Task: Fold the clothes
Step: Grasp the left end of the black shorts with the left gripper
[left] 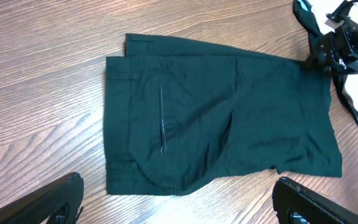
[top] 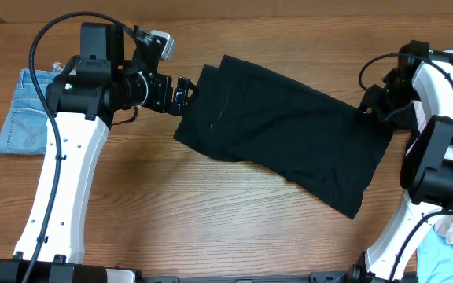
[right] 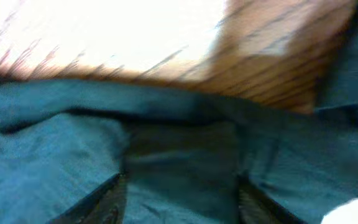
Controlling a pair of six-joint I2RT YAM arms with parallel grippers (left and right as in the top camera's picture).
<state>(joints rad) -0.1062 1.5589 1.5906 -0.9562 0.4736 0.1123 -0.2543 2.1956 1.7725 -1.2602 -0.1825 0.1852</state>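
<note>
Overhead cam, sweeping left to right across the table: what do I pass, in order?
light-blue denim shorts → left gripper → black shorts → right gripper, at the far right corner of the black shorts.

Brown wood-grain table (top: pixel 211 228) filling every view, visible grain lines, bright glare on one patch

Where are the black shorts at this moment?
In the overhead view, the black shorts lie spread mid-table, between the left gripper at their left edge and the right gripper at their right corner.
</note>
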